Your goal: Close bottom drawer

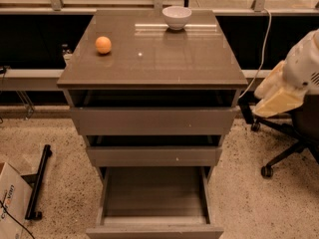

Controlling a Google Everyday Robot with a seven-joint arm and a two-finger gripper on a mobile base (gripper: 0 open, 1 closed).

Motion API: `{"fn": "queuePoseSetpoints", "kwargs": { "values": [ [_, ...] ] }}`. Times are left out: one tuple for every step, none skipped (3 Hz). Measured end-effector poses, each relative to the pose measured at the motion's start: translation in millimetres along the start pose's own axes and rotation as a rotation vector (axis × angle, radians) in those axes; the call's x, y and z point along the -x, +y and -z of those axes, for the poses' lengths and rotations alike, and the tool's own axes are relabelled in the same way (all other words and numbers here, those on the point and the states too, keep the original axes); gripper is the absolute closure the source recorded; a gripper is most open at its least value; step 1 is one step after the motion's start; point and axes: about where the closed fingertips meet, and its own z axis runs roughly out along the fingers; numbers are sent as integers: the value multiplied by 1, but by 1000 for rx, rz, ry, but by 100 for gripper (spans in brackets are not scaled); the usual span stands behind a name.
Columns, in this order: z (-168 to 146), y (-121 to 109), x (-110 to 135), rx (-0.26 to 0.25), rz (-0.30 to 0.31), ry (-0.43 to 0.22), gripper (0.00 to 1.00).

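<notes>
The bottom drawer (154, 231) of the grey-brown cabinet (149, 59) is pulled far out toward me, and its deep empty box (154, 193) shows. The middle drawer (154, 156) and the top drawer (154, 121) stand out a little, each with a dark gap above it. My gripper (275, 101), cream-coloured at the end of the white arm (305, 66), hangs at the right, beside the cabinet's top right corner. It is well above the bottom drawer and touches nothing.
An orange (103, 45) and a white bowl (176, 17) sit on the cabinet top. An office chair base (279, 153) stands on the floor to the right. A cardboard box (9, 203) and a black stand (38, 183) lie at the left.
</notes>
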Motion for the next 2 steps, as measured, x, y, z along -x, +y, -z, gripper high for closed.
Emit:
{"fn": "queuePoseSetpoints", "kwargs": {
  "values": [
    [-42, 16, -15, 3, 6, -21, 80],
    [-88, 20, -34, -14, 4, -65, 100]
  ]
}}
